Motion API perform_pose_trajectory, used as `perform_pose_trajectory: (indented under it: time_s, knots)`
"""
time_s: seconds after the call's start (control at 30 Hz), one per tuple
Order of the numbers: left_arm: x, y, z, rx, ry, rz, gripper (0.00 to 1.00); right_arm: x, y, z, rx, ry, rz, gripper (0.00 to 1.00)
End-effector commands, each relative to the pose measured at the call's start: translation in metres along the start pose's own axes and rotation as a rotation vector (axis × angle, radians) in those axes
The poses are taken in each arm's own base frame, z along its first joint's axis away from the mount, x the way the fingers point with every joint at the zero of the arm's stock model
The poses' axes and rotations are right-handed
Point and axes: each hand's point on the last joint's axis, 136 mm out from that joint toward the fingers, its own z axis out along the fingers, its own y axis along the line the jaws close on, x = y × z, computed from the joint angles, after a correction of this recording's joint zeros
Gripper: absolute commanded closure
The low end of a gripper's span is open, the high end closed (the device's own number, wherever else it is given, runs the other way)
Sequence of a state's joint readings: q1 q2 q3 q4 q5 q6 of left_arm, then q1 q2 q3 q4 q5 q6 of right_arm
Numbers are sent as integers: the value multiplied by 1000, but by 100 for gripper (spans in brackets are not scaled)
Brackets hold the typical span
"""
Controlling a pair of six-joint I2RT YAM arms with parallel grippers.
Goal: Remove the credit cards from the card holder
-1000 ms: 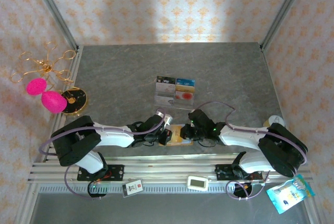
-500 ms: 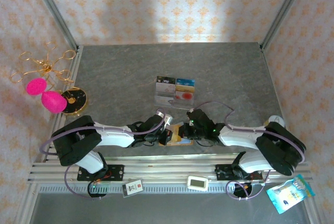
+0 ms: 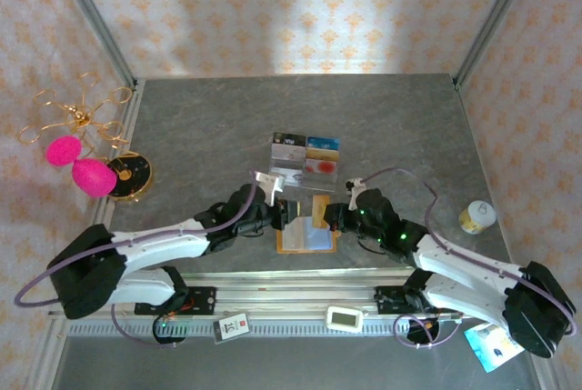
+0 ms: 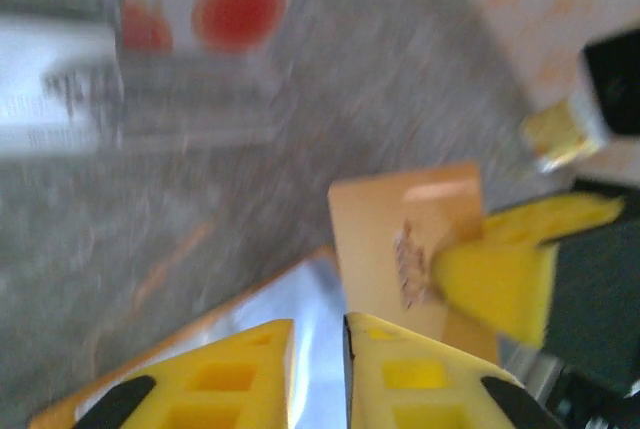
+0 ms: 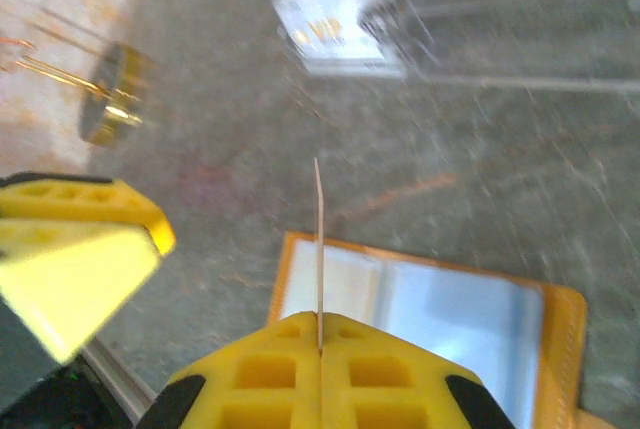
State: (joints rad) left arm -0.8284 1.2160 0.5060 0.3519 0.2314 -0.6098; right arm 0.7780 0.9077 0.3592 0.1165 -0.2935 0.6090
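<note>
The orange card holder (image 3: 307, 238) lies open and flat near the table's front edge, its pale blue-grey inside (image 5: 440, 314) facing up. My right gripper (image 3: 329, 215) hovers just behind it, shut on a gold credit card (image 3: 319, 207). That card shows edge-on (image 5: 318, 234) in the right wrist view between the right gripper's (image 5: 320, 321) fingers. My left gripper (image 3: 284, 211) hangs to the left of the card, jaws a narrow gap apart with nothing in them. In the left wrist view the left gripper (image 4: 318, 327) sits over the holder's blue lining (image 4: 305, 299), with the gold card (image 4: 400, 234) just ahead.
A clear acrylic tray (image 3: 305, 162) holding several cards stands behind the grippers. A gold disc stand (image 3: 129, 175) and pink shapes (image 3: 82, 167) sit at the left edge, a small jar (image 3: 476, 217) at the right. The metal rail (image 3: 291, 295) runs along the front.
The right gripper has lifted the gold card up and away from the card holder. The left gripper has let go, parted slightly and moved back. The holder now lies open flat.
</note>
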Motion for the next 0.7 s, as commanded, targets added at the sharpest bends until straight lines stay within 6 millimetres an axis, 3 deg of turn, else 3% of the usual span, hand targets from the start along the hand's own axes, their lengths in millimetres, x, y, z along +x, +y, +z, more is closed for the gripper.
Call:
perform_pose_trajectory:
  time_s: [0.0, 0.17, 0.33, 0.47, 0.67]
  knots:
    - [-48, -21, -17, 107, -186, -67, 73, -51, 38, -17, -123, -213, 6, 100]
    - [-84, -52, -45, 278, -347, -90, 62, -90, 76, -39, -293, -383, 54, 100]
    - [-104, -73, -62, 398, -438, -101, 54, -114, 108, -55, -414, -459, 68, 100]
    - [-111, -74, -69, 455, -474, -153, 52, -127, 119, -65, -467, -510, 99, 100]
    - [-111, -75, -71, 511, -482, -184, 53, -130, 139, -68, -557, -499, 102, 100]
